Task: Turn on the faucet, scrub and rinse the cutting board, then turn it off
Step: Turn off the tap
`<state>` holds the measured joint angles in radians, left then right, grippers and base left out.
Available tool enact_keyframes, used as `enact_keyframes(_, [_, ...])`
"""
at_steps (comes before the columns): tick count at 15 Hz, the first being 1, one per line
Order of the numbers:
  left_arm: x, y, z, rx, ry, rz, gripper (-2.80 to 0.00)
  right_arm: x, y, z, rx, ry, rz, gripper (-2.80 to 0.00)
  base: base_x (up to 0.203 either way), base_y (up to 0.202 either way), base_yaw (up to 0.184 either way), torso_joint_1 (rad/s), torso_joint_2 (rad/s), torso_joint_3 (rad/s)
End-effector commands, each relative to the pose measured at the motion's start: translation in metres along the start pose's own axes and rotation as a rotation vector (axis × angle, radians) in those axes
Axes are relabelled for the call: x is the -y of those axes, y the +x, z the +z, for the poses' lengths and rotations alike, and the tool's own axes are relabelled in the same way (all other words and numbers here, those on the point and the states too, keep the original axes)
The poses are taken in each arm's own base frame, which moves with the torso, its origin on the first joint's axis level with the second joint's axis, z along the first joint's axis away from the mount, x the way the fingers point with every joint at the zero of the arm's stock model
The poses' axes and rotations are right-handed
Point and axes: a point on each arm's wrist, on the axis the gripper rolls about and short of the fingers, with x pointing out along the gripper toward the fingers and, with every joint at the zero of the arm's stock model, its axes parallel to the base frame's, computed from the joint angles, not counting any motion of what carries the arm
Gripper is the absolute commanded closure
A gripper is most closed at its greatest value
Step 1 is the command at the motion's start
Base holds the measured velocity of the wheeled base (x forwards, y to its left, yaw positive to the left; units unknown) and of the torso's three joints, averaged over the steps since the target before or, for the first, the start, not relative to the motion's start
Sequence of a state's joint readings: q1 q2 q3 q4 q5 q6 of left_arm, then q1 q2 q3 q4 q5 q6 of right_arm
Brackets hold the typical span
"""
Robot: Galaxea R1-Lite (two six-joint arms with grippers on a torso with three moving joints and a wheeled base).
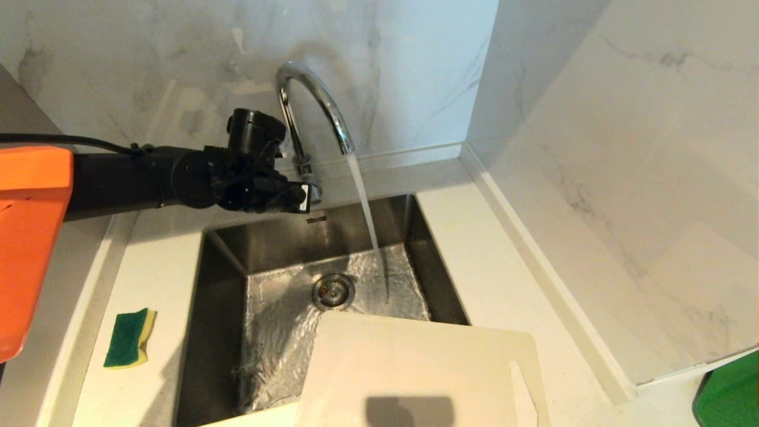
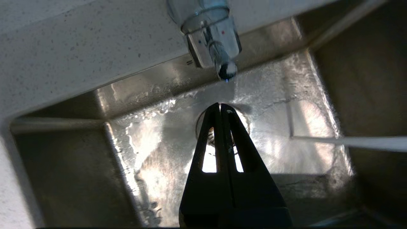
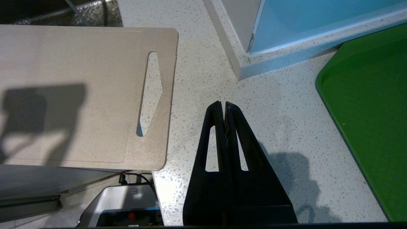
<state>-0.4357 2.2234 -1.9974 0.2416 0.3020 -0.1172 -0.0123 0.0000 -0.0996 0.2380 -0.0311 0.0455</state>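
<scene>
Cutting board [image 1: 415,367]: cream-white plastic, flat, at the near edge of the scene; its far left part overhung the sink, the rest lay on the speckled countertop [image 3: 203,63] to the sink's right. Slot handle near its right edge. A dark shadow fell on its near surface.

Right gripper [image 3: 222,106]: seen in its wrist view only, hanging above bare countertop just right of the board's slotted edge, touching nothing. Jaws pressed together, empty.

Green tray [image 3: 369,121]: at the near right on the countertop; only part showed, and that part held nothing.

Sponge [image 1: 129,338]: green over yellow, lying on the countertop left of the sink, well apart from the board.

Sink [image 1: 225,284]: stainless steel basin, rectangular. Contents: a round drain strainer [image 1: 333,291] at the middle of the floor and a thin sheet of running water spread across the floor.

Faucet [image 1: 314,101]: chrome gooseneck at the far rim of the sink, running; the stream fell from the spout to the basin floor just right of the drain.

Left gripper [image 2: 221,106]: at the far side of the sink, reaching in from the left, tips near the faucet's lever knob [image 2: 227,69] without touching it. Jaws pressed together, empty.
</scene>
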Motion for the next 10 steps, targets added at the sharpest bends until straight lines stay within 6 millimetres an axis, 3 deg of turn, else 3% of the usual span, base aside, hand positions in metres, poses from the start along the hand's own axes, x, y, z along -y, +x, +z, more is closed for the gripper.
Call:
enact_keyframes(1, [-0.001, -0.003, 0.003, 0.019, -0.038, 0.0, 0.0, 0.0, 0.0, 0.0, -0.001, 0.0, 0.0, 0.0, 0.0, 0.0, 0.0, 0.0, 0.0, 0.0])
enact_keyframes(10, [0.002, 0.009, 0.006, 0.113, -0.097, 0.007, 0.0, 0.0, 0.0, 0.0, -0.001, 0.0, 0.0, 0.0, 0.0, 0.0, 0.0, 0.0, 0.0, 0.0])
